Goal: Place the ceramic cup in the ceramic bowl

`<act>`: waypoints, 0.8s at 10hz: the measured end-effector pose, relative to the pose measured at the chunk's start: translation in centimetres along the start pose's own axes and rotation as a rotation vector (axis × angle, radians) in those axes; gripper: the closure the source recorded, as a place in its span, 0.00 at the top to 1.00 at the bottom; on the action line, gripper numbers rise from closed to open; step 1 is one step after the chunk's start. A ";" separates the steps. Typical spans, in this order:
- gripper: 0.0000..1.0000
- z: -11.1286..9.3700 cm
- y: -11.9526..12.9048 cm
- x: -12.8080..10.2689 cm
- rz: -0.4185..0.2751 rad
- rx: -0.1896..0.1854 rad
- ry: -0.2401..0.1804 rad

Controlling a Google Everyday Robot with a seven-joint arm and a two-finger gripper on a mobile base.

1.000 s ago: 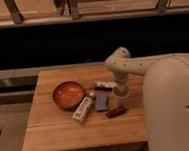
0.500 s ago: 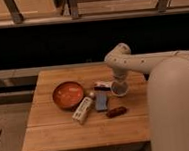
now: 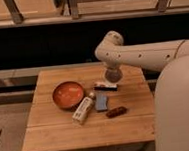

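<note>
The ceramic bowl (image 3: 68, 94), orange-red inside with a dark rim, sits on the left half of the wooden table (image 3: 53, 134). My gripper (image 3: 112, 77) hangs down from the white arm over the table's back right part, to the right of the bowl. A pale grey round shape sits at its lower end, above a small white and red packet (image 3: 104, 85). I cannot tell whether that shape is the ceramic cup or part of the gripper. No other cup shows on the table.
A white carton (image 3: 83, 110) lies tilted just right of the bowl. A blue block (image 3: 101, 102) is beside it and a small brown-red item (image 3: 116, 111) is further right. A dark shelf and rail run behind the table. The robot's white body fills the right edge.
The arm's elbow has risen and the gripper end has lifted well above the packet. The bowl and the other items have not moved.
</note>
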 end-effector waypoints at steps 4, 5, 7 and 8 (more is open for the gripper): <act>0.00 -2.9 1.0 -9.1 -0.208 0.044 -0.106; 0.00 -2.8 2.6 -12.2 -0.281 0.026 -0.136; 0.00 -2.2 5.5 -16.2 -0.377 -0.020 -0.179; 0.00 -1.8 6.6 -17.9 -0.420 -0.041 -0.197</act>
